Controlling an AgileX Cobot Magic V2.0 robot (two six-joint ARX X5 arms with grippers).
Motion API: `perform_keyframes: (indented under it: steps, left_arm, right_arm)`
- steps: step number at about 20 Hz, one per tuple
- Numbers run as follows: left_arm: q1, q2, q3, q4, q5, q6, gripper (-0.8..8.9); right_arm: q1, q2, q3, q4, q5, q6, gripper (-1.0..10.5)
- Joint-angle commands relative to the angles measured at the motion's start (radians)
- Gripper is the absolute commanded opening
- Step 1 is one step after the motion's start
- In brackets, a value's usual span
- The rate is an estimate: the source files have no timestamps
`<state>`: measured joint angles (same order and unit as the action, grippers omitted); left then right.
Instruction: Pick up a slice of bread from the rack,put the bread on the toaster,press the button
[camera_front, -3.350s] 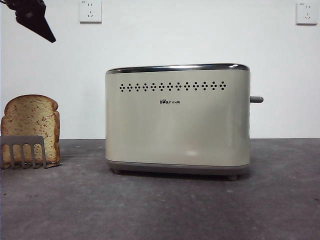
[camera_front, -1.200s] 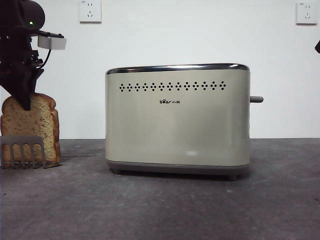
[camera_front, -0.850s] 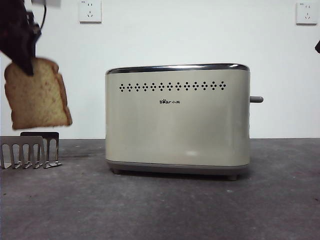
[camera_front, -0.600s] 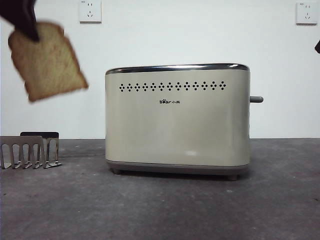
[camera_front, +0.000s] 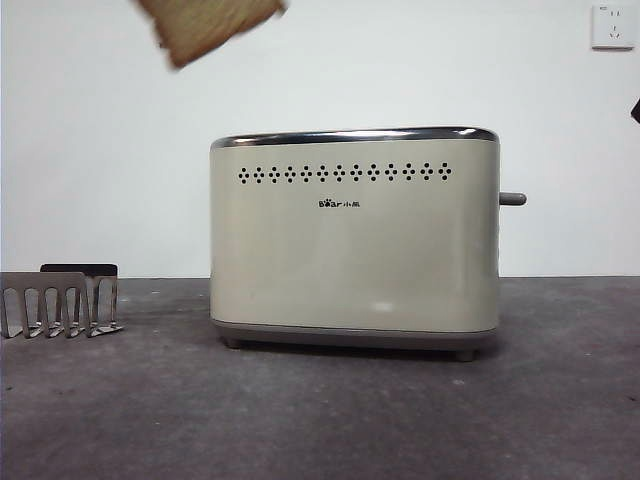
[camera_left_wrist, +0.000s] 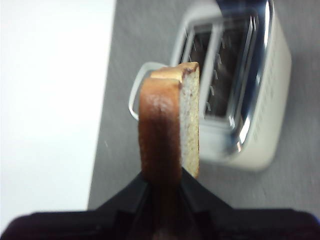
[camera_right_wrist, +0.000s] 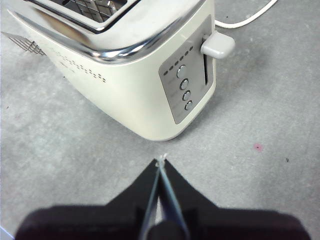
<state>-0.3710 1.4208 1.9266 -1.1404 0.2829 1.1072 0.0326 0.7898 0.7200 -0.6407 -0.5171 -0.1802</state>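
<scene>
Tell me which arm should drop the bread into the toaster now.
Left. Its gripper is shut on the bread, raised high with the toaster slots open beyond it. The right gripper is shut and empty, near the lever.

A: What colours does the toaster (camera_front: 355, 240) show?
B: Cream-beige body; chrome top; a row of small black dot holes; dark "Bear" logo; grey base; its button (camera_right_wrist: 217, 44) pale grey.
A: And the slice of bread (camera_left_wrist: 170, 127)?
B: Tan speckled crumb; darker brown crust; the rack (camera_front: 58, 300) grey metal; the bench (camera_front: 320, 420) dark mottled grey.
</scene>
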Motion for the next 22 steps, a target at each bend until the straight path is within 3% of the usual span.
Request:
perform_keyframes:
  steps: [1,5,10,22]
  left_arm:
    - [-0.061,0.042,0.086,-0.017,0.000,-0.068,-0.10]
    - [-0.175,0.132,0.143,-0.056,-0.080,-0.063,-0.10]
    - [-0.263,0.237,0.143,-0.050,-0.084,-0.025,-0.10]
    - [-0.267,0.334,0.143,-0.005,-0.127,-0.002,-0.10]
  right_arm:
    - [0.001,0.000,0.005,0.000,-0.005,-0.008,-0.1]
    - [0.001,0.000,0.005,0.000,-0.011,-0.016,-0.1]
    - [0.001,0.000,0.005,-0.015,-0.019,-0.016,-0.1]
    - [0.001,0.000,0.005,-0.019,-0.019,-0.015,-0.1]
